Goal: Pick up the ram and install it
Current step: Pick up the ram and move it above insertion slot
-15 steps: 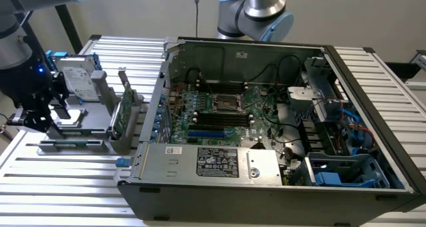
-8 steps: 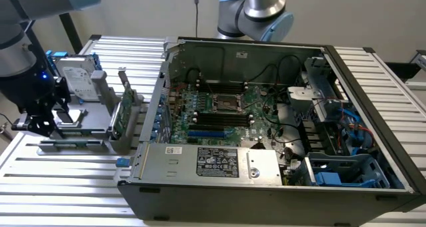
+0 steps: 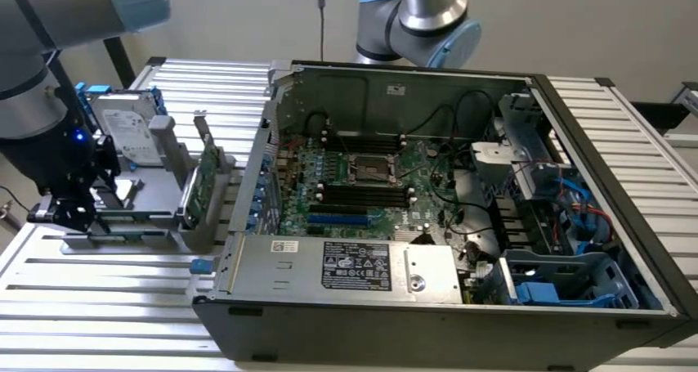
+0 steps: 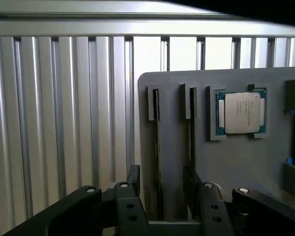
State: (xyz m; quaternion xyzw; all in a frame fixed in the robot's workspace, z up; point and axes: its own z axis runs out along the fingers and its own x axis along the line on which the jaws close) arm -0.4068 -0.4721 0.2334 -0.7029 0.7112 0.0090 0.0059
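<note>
The gripper [image 4: 161, 179] was found low over a grey fixture plate [image 4: 236, 162] on the slotted aluminium table [image 3: 109, 307], at the exterior view's left. Its jaws stood wide apart and held nothing. They straddled one of two narrow upright slots in the plate. The ram [image 4: 157, 147] sat edge-on in that slot as a thin dark strip, between the fingers [image 4: 133, 179] and apparently untouched by either. A second similar strip occupied the neighbouring slot, just beside the other finger. A CPU [image 4: 242, 113] lay flat in its recess on the same plate, near the slots.

In the exterior view, a hard drive [image 3: 129, 135] and a green expansion card [image 3: 202, 184] stood upright in the fixture. The opened computer case [image 3: 436, 331] lay beside it, motherboard [image 3: 360, 184] exposed, well apart from the gripper [image 3: 71, 212].
</note>
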